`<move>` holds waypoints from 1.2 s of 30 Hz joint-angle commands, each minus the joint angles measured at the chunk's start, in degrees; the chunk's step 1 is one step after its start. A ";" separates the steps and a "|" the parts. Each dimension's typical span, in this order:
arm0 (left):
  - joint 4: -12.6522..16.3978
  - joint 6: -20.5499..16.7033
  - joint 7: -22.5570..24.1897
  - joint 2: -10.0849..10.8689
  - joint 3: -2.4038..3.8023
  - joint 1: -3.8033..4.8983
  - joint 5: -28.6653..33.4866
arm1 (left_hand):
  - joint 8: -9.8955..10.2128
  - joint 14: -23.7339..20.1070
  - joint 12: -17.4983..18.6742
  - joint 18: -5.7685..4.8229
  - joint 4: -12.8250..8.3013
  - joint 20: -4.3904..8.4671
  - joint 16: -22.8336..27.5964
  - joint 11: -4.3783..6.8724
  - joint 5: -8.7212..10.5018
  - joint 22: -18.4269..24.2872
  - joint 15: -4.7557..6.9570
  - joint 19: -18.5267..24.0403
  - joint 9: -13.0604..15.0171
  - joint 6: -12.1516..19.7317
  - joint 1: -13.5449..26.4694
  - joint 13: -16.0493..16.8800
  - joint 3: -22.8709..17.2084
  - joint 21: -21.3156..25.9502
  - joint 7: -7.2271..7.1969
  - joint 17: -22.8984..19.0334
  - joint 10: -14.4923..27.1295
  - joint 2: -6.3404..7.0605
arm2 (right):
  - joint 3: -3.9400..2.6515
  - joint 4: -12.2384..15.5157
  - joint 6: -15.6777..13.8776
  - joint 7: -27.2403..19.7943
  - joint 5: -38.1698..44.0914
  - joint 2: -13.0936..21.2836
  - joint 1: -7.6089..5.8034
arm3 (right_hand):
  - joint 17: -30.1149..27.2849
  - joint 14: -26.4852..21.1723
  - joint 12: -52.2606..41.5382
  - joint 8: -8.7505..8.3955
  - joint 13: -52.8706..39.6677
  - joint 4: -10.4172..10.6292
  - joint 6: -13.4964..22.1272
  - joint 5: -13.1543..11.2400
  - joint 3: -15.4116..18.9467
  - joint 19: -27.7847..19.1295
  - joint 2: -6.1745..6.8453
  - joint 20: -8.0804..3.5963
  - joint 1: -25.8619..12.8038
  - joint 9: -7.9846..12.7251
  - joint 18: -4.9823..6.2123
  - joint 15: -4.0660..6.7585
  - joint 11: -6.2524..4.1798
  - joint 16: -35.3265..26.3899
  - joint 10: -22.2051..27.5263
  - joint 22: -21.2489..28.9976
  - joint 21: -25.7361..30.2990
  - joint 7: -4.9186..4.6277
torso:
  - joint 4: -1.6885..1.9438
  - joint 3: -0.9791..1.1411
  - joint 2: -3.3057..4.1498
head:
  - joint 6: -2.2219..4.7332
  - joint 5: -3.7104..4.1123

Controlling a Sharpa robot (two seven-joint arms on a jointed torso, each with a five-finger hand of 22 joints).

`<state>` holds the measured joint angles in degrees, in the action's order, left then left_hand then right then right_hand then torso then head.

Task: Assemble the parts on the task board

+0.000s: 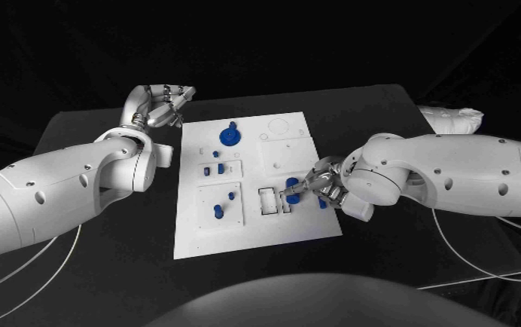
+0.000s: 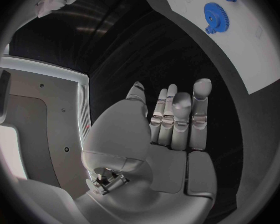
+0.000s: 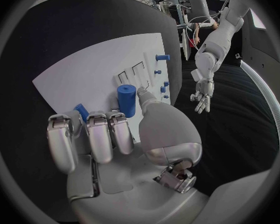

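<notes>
The white task board [image 1: 260,221] lies in the middle of the black table. A blue gear [image 1: 229,135] stands near its far edge, and several small blue parts [image 1: 218,210] sit in the left column of recesses. My right hand [image 1: 326,185] rests over the board's right edge beside two rectangular slots [image 1: 267,200]. Its thumb and curled fingers are close to a blue cylinder [image 3: 126,100] standing upright on the board [image 3: 90,69]. A second blue piece [image 3: 82,111] peeks out behind the fingers. My left hand [image 1: 163,105] hovers off the board's far left corner, fingers straight [image 2: 177,119], holding nothing. The gear [image 2: 216,16] lies to the right of it.
Bare black table [image 1: 108,252] surrounds the board on all sides. White cables [image 1: 467,267] trail across the table near the right arm. Small blue pegs [image 3: 162,57] stand along the board's far side as seen from the right wrist.
</notes>
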<state>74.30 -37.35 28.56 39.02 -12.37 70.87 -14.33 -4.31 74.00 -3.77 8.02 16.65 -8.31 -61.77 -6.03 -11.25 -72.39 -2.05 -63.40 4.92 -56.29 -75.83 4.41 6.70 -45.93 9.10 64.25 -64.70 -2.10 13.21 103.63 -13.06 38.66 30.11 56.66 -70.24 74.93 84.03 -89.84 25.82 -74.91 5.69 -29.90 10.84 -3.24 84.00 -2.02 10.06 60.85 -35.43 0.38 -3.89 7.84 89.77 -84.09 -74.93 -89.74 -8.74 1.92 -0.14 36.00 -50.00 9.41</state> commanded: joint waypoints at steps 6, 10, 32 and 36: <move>0.02 0.96 0.39 -0.06 0.04 0.03 -0.25 | -0.30 0.33 -0.37 0.15 0.04 -0.06 0.35 0.18 -0.32 -0.06 -0.01 -0.42 0.10 0.19 -0.26 0.10 0.50 0.30 -0.07 -0.08 0.15 -0.56 | 0.34 -1.07 -0.49 1.47 1.52 -0.34 0.41 | 15.07 5.97 -0.16 -1.38 -15.09 1.09 0.37 0.72 -0.23 6.00 -1.89 0.67 -1.58 16.54 -0.38 -0.66 0.55 0.23 -5.91 -15.07 -0.26 -3.84 | 0.04 -0.01 0.01 | 0.00 0.08; 0.04 0.97 0.37 -0.05 0.04 0.03 -0.26 | -0.30 0.33 -0.37 0.15 0.04 -0.06 0.35 0.18 -0.32 -0.06 -0.01 -0.42 0.10 0.19 -0.26 0.10 0.50 0.30 -0.07 -0.08 0.15 -0.56 | 0.34 -1.28 -0.52 1.50 1.76 -0.52 0.47 | 15.07 5.97 -0.16 -1.24 -15.09 1.42 -0.63 0.65 -1.79 6.00 -4.81 0.76 -1.11 16.99 -0.38 -0.72 0.59 0.23 -5.91 -15.07 -0.26 -3.85 | 0.05 -0.02 0.05 | 0.00 0.09; 0.07 1.04 0.32 0.01 0.04 0.03 -0.28 | -0.30 0.33 -0.37 0.15 0.04 -0.06 0.35 0.18 -0.32 -0.06 -0.01 -0.42 0.10 0.19 -0.26 0.10 0.50 0.30 -0.07 -0.08 0.15 -0.56 | 0.34 0.20 -3.55 -0.29 2.03 0.36 0.68 | 15.07 5.97 -0.16 -1.67 -15.09 -7.57 -6.98 4.34 -14.62 6.00 -7.29 -0.29 8.49 18.67 -0.38 0.46 0.02 0.23 -5.91 -15.07 -0.26 -3.18 | 0.02 0.02 0.05 | 0.00 -0.15; 0.07 1.03 0.30 0.08 0.04 0.03 -0.28 | -0.30 0.33 -0.37 0.15 0.04 -0.06 0.35 0.18 -0.32 -0.06 -0.01 -0.42 0.10 0.19 -0.26 0.10 0.50 0.30 -0.07 -0.08 0.15 -0.56 | 0.34 1.08 -5.07 -1.56 0.99 1.18 0.62 | 15.07 5.97 -0.16 -1.63 -15.09 -7.49 -8.01 4.02 -14.83 6.00 -7.10 -0.35 8.47 18.72 -0.38 0.50 0.02 0.23 -5.91 -15.07 -0.26 -3.20 | 0.00 0.02 0.02 | 0.00 -0.35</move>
<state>74.27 -37.12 28.51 39.15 -12.38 70.87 -14.34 -4.32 74.00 -3.77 8.02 16.82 -8.31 -61.77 -6.03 -11.25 -72.38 -2.05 -63.40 4.95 -56.29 -76.05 4.43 6.87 -45.93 9.10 64.26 -64.70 -2.33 13.13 105.07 -15.59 36.69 31.03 57.51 -70.04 74.91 84.04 -89.84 23.86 -74.94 -1.95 -37.72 15.05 -17.91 84.01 -6.16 10.02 65.79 -16.53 0.38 -3.87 8.04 89.77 -83.89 -74.91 -89.74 -10.44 1.94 -0.13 36.04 -50.00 9.16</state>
